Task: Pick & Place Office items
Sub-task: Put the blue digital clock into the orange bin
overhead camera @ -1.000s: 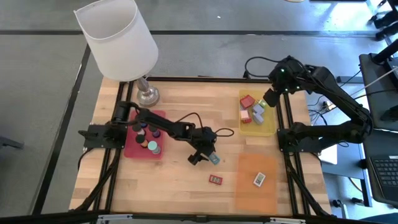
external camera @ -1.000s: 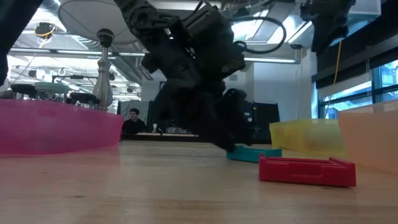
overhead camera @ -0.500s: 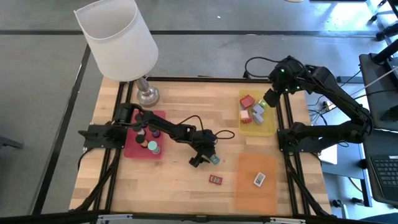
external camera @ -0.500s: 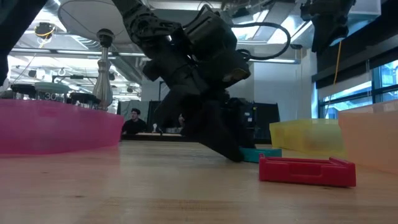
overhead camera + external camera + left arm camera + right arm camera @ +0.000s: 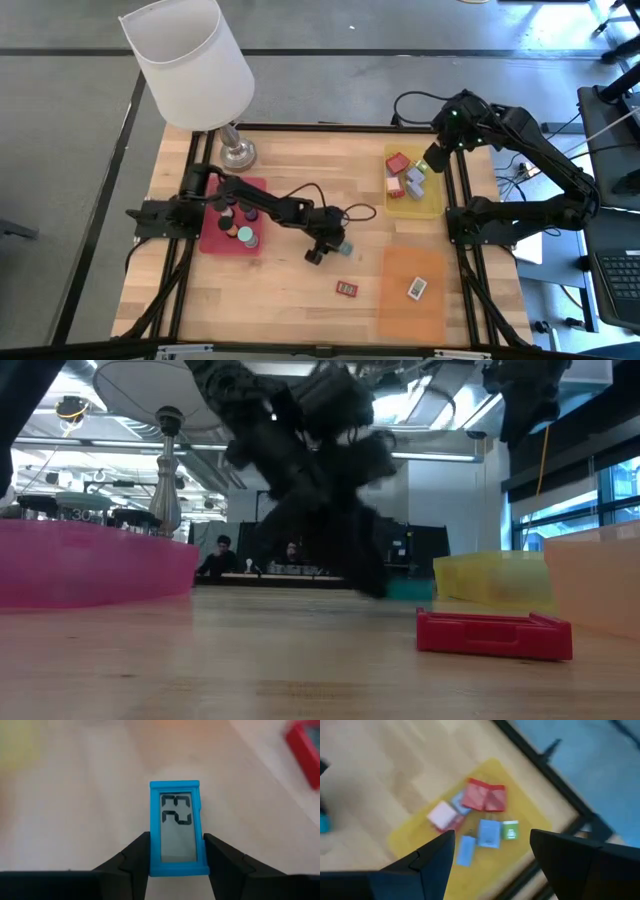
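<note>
- Left gripper [image 5: 176,865] holds a flat teal rectangle with a grey display window [image 5: 175,827], its two dark fingers [image 5: 131,862] pressed against the long sides of the piece; seen from above, it sits near the middle of the wooden table [image 5: 290,290], with the teal piece [image 5: 344,246] at its tip.
- Right gripper [image 5: 490,857] hangs above the yellow mat [image 5: 432,205] at the table's far right, fingers spread wide and holding nothing.
- On that yellow mat [image 5: 410,832] lie small red, pink, lavender and blue blocks [image 5: 485,796], bunched together.
- A flat red rectangle [image 5: 347,289] lies on bare wood near the front, just beside the orange mat [image 5: 400,300].
- A flat white rectangle [image 5: 417,289] rests on the orange mat.
- Black and teal round pieces [image 5: 243,232] sit on the red mat [image 5: 212,240] at the left, near the lamp's silver base [image 5: 238,153].
</note>
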### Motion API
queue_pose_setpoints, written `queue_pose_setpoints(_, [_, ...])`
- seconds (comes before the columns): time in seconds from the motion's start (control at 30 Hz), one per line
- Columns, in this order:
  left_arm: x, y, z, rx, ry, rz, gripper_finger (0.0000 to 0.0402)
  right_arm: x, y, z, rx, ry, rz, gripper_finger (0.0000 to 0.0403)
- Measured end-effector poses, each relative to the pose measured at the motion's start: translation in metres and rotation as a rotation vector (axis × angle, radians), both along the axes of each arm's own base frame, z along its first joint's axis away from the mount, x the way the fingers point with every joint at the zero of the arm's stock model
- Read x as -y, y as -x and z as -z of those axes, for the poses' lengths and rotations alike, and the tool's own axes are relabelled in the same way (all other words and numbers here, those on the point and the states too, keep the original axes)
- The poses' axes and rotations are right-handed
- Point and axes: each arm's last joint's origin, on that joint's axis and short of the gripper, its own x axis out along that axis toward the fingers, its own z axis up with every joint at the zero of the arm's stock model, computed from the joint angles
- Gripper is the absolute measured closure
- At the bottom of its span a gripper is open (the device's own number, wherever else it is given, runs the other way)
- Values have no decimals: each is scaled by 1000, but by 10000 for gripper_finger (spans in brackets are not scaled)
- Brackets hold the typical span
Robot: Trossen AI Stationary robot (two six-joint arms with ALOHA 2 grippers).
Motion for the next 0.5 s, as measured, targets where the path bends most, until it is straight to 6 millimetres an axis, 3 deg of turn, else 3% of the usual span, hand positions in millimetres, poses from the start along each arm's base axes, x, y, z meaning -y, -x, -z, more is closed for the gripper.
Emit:
queue_pose_setpoints(0.23, [-28,7,-56,142,-177,-193,243,-2,-11,-5,225,-141,-119,140])
queue_pose_setpoints(0.5, [-67,27,-139,443,-332,-582,243,2,-28,-22,551,-222,-232,140])
